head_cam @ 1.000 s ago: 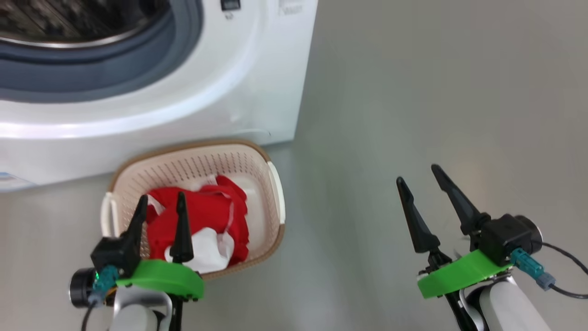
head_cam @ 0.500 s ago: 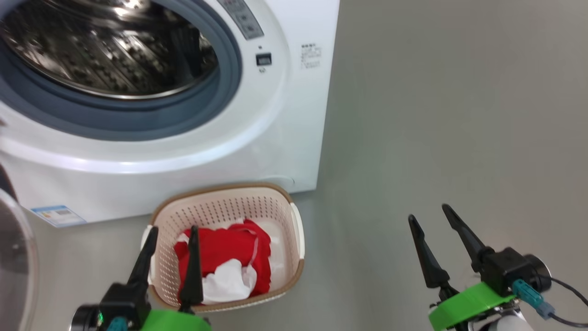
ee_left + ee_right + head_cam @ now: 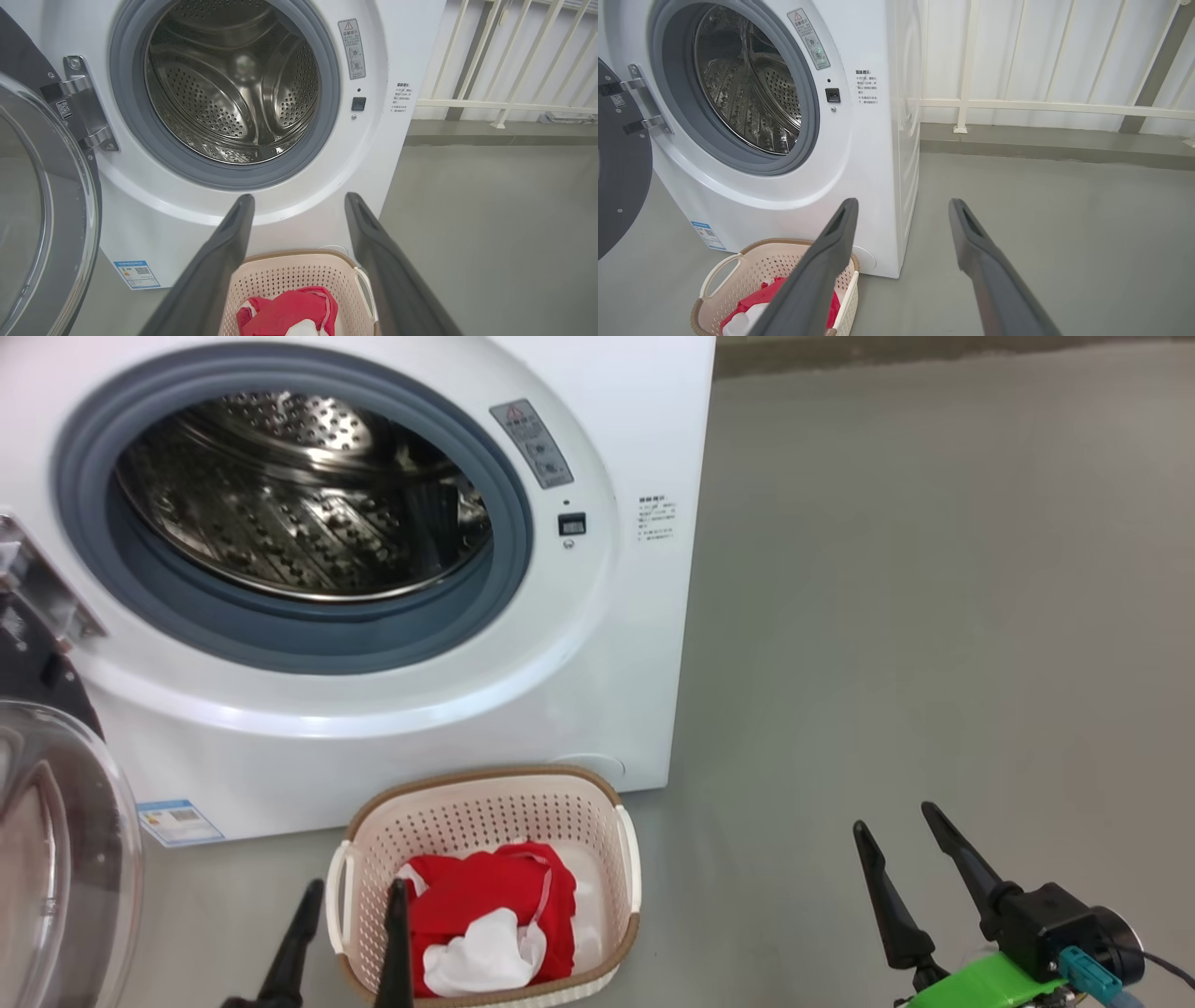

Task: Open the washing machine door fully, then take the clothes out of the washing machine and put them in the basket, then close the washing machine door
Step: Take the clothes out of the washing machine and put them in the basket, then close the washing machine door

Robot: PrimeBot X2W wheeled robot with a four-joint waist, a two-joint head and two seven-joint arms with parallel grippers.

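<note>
Left tool (image 3: 355,891) and right tool (image 3: 893,817) are gaping empty; the rigid, slick washing machine door (image 3: 65,840) is probably needing a rim push.

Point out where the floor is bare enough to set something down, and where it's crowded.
Widest free patch: the grey floor right of the big white front-loading washing machine, ahead of the open right pincer. Crowded: the machine's front, where the cream perforated basket of red and white clothes and the open glass door sit.
</note>
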